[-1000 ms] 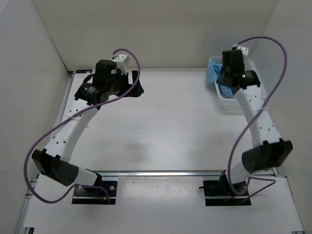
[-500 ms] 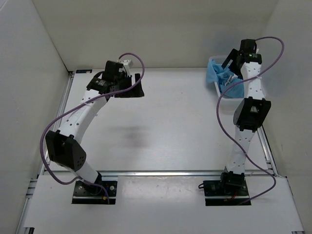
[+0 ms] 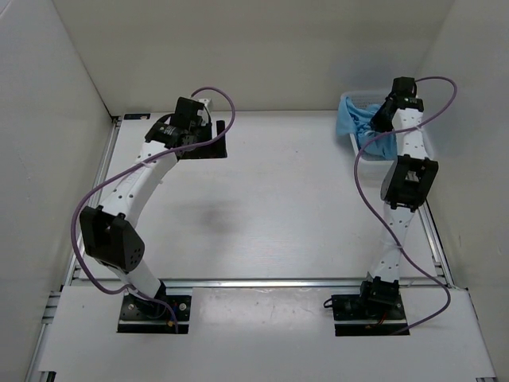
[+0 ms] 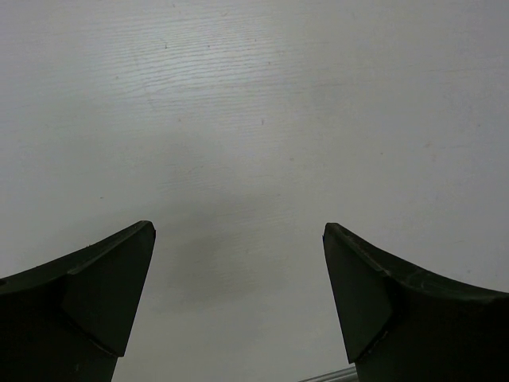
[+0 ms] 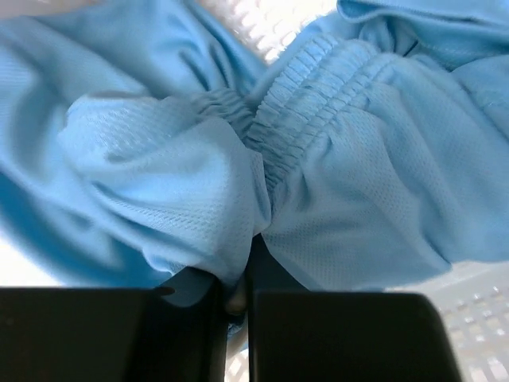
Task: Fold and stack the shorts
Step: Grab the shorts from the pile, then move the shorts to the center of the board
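The light sky-blue shorts (image 3: 353,119) lie bunched in the white mesh basket (image 3: 363,97) at the far right of the table, spilling over its left rim. My right gripper (image 3: 379,125) reaches down into the basket. In the right wrist view it is shut (image 5: 236,296) on a fold of the shorts (image 5: 350,167) just below the gathered elastic waistband (image 5: 318,87). My left gripper (image 3: 213,143) hovers at the far left of the table. It stands open (image 4: 238,231) over the bare white surface (image 4: 254,119), holding nothing.
White walls close in the table on the left, back and right. The basket's mesh (image 5: 477,318) shows under the fabric. A metal rail (image 3: 262,282) runs along the near edge by the arm bases. Purple cables loop off both arms.
The right arm has straightened up over the basket, and its gripper opened wide and then shut on the shorts. The left arm has drawn slightly back and left, still open.
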Tool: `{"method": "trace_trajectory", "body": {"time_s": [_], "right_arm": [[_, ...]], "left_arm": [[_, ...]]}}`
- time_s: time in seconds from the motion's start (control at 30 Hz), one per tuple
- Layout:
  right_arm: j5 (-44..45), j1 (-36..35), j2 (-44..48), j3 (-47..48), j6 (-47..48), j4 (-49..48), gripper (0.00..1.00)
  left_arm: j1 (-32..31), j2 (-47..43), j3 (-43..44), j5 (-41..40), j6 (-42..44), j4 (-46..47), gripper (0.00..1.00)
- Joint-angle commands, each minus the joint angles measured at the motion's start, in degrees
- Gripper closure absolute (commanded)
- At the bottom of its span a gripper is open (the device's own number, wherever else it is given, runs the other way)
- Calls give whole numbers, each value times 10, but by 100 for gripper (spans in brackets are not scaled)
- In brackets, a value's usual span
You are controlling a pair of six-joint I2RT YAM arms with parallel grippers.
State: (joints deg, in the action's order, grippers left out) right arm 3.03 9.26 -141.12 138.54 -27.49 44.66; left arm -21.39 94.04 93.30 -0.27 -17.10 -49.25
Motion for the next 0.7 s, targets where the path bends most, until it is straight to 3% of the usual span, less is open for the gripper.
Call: {"method": "trace_trajectory", "body": {"time_s": [0.0,0.17,0.37,0.5,0.63,0.67], "right_arm": [[0,-4,112,33,6,-34,100],[-61,-4,256,46,30,-34,100],[-183,-31,412,2,31,-84,100],[-266,-91,451,-6,43,-90,100],[-261,-190,501,-102,66,-90,100],[-245,-206,512,-167,66,-90,100]], "left_arm": [[2,-19,25,-16,-2,-13,1],[2,-51,25,-10,-13,-13,1],[2,-45,127,-112,15,-116,1],[15,-101,157,-249,-87,-129,1],[71,-173,149,-186,-107,-81,1],[79,-173,149,-174,-107,-81,1]]}}
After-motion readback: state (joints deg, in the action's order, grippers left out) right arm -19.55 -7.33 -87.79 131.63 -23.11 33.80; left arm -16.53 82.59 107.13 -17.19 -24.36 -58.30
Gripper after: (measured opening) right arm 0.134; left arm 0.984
